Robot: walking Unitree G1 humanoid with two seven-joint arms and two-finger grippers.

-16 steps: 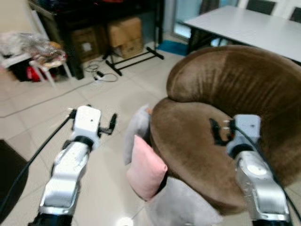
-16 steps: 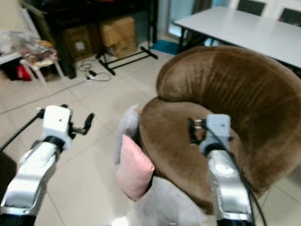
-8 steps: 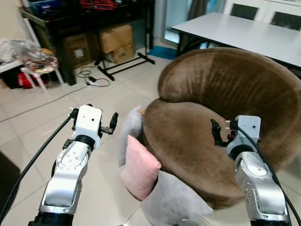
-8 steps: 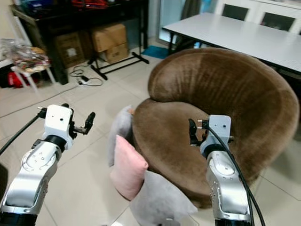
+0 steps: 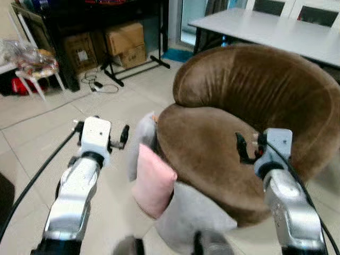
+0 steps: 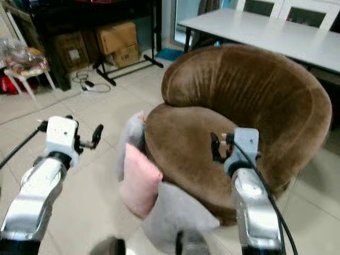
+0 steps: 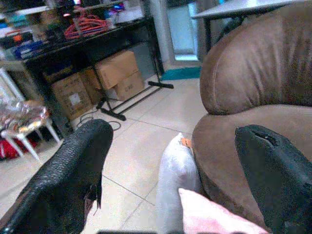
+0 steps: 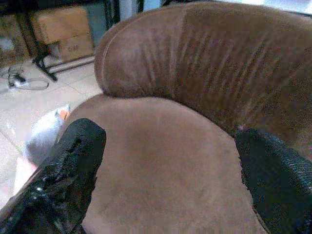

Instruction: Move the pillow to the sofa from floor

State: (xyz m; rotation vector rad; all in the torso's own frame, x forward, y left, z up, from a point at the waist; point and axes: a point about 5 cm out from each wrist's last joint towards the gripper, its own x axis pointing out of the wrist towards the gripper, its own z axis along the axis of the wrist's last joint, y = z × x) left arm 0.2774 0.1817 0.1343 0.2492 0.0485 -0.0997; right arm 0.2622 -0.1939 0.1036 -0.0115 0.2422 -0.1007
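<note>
I am standing over a round brown sofa (image 5: 249,122) with a high curved back, looking down at its bare seat. Three pillows are lying on the tiled floor (image 5: 48,127), leaning against the front-left edge of the sofa's base. The pink pillow (image 5: 153,179) is standing on edge in the middle, touching the sofa's rim. A light grey pillow (image 5: 141,143) is sitting just behind it, further along the rim, with a small orange tag near its top. A larger grey pillow (image 5: 194,215) is lying nearest to me, tucked under the front edge of the seat and touching the pink one.

I am holding my left gripper (image 5: 123,137) out over the floor, just beside the light grey pillow and not touching it. Its fingers (image 7: 73,170) are spread wide apart with nothing between them, and through that gap I am seeing the light grey pillow and a corner of the pink one.

I am holding my right gripper (image 5: 241,149) above the sofa seat, near its right side. Its fingers (image 8: 68,170) are also spread wide and are gripping nothing.

Beyond the sofa a white table (image 5: 265,32) is standing. At the far left, cardboard boxes (image 5: 125,40) are sitting under a dark shelf unit (image 5: 79,16), with cables (image 5: 98,85) trailing on the floor before them.
</note>
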